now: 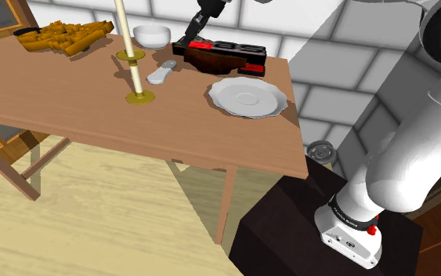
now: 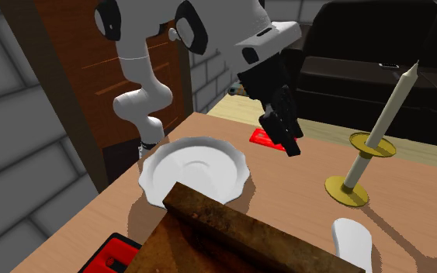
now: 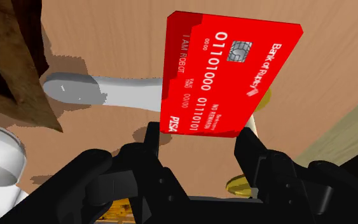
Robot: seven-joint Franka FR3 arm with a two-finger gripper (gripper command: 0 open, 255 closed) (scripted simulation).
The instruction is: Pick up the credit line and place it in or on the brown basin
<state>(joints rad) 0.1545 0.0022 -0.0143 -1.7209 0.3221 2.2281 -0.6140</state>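
A red credit card [image 3: 228, 76] printed with white numbers and a chip is clasped by its lower edge between my black gripper's [image 3: 199, 130] fingers, lifted clear of the wooden table. In the shoulder view the gripper [image 1: 192, 39] hangs just over the left end of the brown basin [image 1: 215, 63], a sliver of the red card [image 1: 200, 45] showing at its tips. In the second exterior view the gripper [image 2: 285, 133] points down at the table with the card [image 2: 265, 138] in it, and the basin's brown wall [image 2: 232, 233] fills the foreground. A corner of the basin [image 3: 12, 57] lies beside the gripper.
A black and red tray-like thing [image 1: 246, 53] sits against the basin. A white plate [image 1: 246, 96], a tall candle in a brass holder [image 1: 136, 70], a white spoon [image 1: 162, 73], a white bowl [image 1: 151, 34] and a brown heap [image 1: 66, 35] share the table [image 1: 93, 118].
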